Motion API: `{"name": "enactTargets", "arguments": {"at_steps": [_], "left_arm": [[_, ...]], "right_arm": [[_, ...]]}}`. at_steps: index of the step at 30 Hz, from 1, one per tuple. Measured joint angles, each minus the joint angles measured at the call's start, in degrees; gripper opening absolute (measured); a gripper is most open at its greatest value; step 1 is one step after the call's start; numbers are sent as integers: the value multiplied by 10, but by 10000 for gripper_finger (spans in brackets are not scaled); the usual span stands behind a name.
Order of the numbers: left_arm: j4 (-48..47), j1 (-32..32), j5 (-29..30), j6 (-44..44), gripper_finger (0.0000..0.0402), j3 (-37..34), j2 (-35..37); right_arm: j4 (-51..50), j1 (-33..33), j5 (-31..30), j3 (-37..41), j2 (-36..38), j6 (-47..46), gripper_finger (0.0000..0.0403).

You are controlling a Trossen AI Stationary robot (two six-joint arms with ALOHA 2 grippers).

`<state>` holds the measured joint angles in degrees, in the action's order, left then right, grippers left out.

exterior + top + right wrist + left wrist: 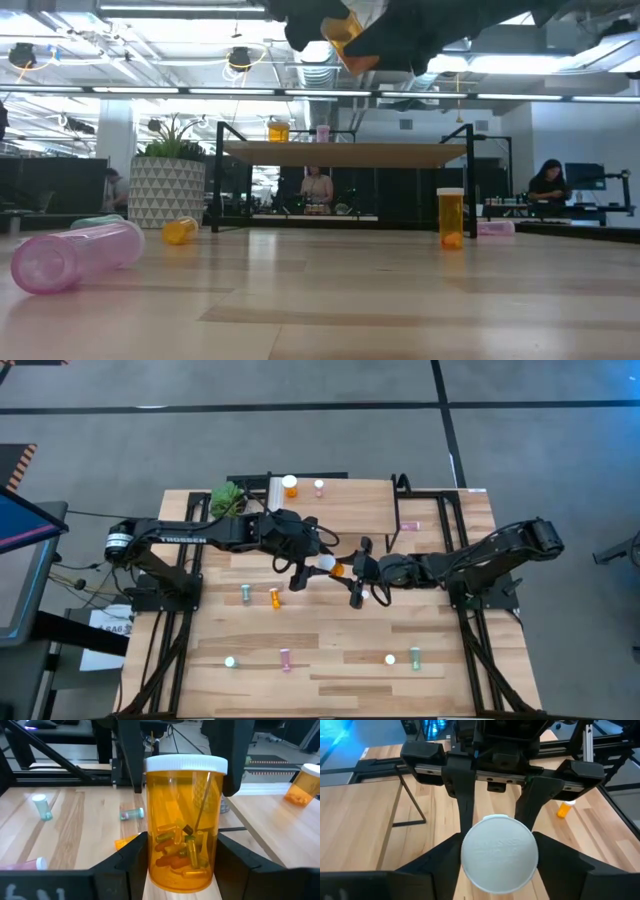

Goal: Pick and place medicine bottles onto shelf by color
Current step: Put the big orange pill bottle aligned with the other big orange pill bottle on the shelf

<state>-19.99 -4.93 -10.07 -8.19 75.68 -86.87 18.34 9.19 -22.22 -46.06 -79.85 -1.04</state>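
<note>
A large orange medicine bottle (333,568) with a white cap hangs in the air above the middle of the table, between both grippers. It lies roughly level, with its cap toward the table's left. My left gripper (312,572) comes from the left and is shut on the cap. My right gripper (352,576) comes from the right and is shut on the orange body. The low view shows the bottle (346,42) high above the tabletop. The shelf (360,510) stands at the far side; an orange bottle (290,486) and a pink one (319,487) stand on it. My left gripper has the white cap's rim (469,866) between its two fingers, one on each opposite side. It comes from the table's left, slanting slightly down, in line with the bottle. My right gripper pinches the orange body near its base (156,866) between its two fingers, coming about level from the table's right. The bottle is lifted clear of the table.
Small bottles lie on the tabletop: teal (245,593), orange (275,598), teal (230,661), pink (285,658), teal (415,658). An orange bottle (451,217) stands near the shelf's right legs, beside a lying pink one (495,228). A potted plant (228,498) stands far left.
</note>
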Motion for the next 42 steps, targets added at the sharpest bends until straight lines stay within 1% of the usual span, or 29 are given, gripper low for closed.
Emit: {"name": "enactTargets", "arguments": {"at_steps": [5, 12, 21, 26, 29, 31, 33, 35, 40, 42], "left_arm": [[-1, 0, -2, 0, 193, 0, 0], [-3, -1, 0, 0, 194, 0, 0], [-37, -20, 4, 5, 194, 0, 5], [-60, -37, 11, 5, 193, 0, 33], [-89, -53, 40, 4, 193, 0, 60], [-113, -68, 76, 4, 193, 2, 77], [-168, -88, 112, 3, 193, 18, 84], [-220, -111, 135, 3, 193, 44, 81], [-300, -173, 137, 0, 193, 104, 46], [-308, -199, 127, 0, 193, 117, 31]], "right_arm": [[1, -1, 0, 0, 0, 0, 202], [0, -7, 1, 0, 0, -3, 204], [0, -19, 2, 0, 0, -19, 244], [-17, -30, 0, 0, 1, -26, 255], [-31, -35, 1, 0, 1, -26, 255], [-36, -37, 1, 0, 1, -26, 255], [-37, -38, 0, 0, 1, -26, 255], [-37, -40, 0, 0, 1, -26, 255], [-42, -47, -2, 0, 1, -26, 256], [-45, -49, -2, 0, 1, -26, 256]]}}
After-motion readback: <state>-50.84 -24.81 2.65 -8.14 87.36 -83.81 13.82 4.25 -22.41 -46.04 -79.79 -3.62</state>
